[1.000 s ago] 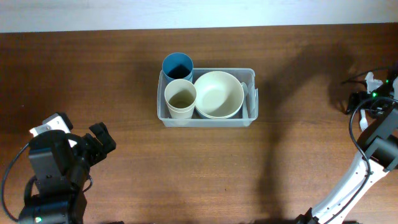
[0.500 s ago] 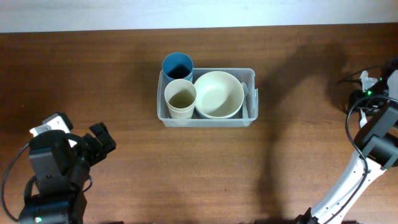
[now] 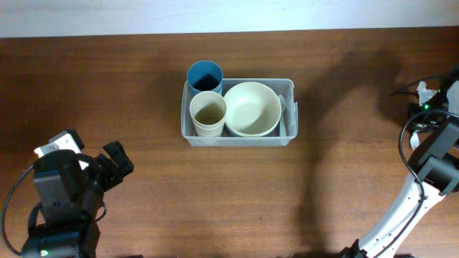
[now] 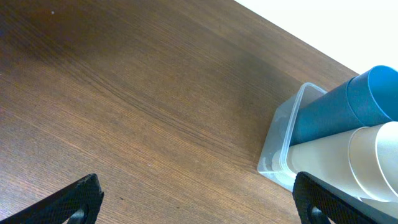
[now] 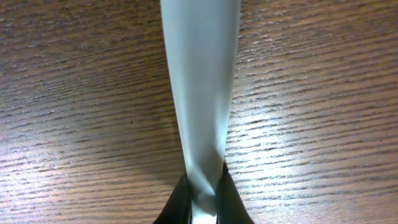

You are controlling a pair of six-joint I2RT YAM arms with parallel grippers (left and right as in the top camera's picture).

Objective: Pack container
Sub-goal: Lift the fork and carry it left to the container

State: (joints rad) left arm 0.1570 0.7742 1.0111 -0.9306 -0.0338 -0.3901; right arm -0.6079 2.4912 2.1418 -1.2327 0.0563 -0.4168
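Over at the far right of the table (image 3: 344, 186), seeing the right gripper (image 5: 202, 199) pinched shut on a pale flat strip (image 5: 200, 93), maybe a handle. Got the left gripper (image 4: 198, 200) spread wide at the opposite end. Spotted the container (image 3: 244, 140) mid-table, far from both, crowded with a blue cup (image 3: 205, 75), a cream cup (image 3: 208, 113) and a bowl (image 3: 252, 107). Could twist or drop that strip mid-carry with just a pinch partway along.

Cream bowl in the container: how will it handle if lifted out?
The cream bowl looks thin-walled, so probably light and stiff. Its smooth rim may slip in a claw. It sits snug beside the cream cup and could nudge it.
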